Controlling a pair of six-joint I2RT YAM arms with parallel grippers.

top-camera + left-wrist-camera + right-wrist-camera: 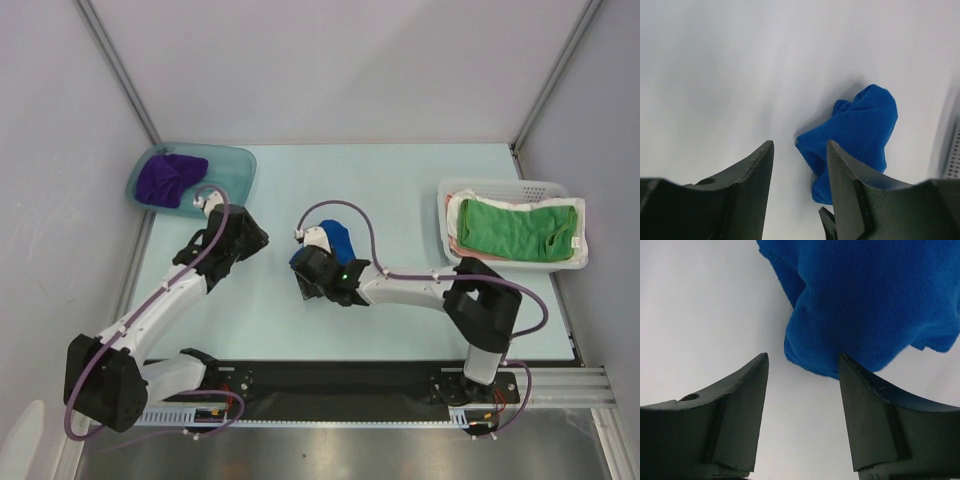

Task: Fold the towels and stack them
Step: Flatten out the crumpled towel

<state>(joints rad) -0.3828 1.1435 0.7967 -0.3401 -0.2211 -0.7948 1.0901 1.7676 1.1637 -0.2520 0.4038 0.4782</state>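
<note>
Pale table [400,180] holds a crumpled blue towel [865,295] just ahead of the right pincer [802,359], its jaws apart.

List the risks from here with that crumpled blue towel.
1. The blue towel is bunched, and the open right end effector sits at a folded edge; closing here may pinch several layers rather than one corner, so it may not spread flat.
2. The open left end effector faces the same towel; both reaching in might crowd each other.
</note>
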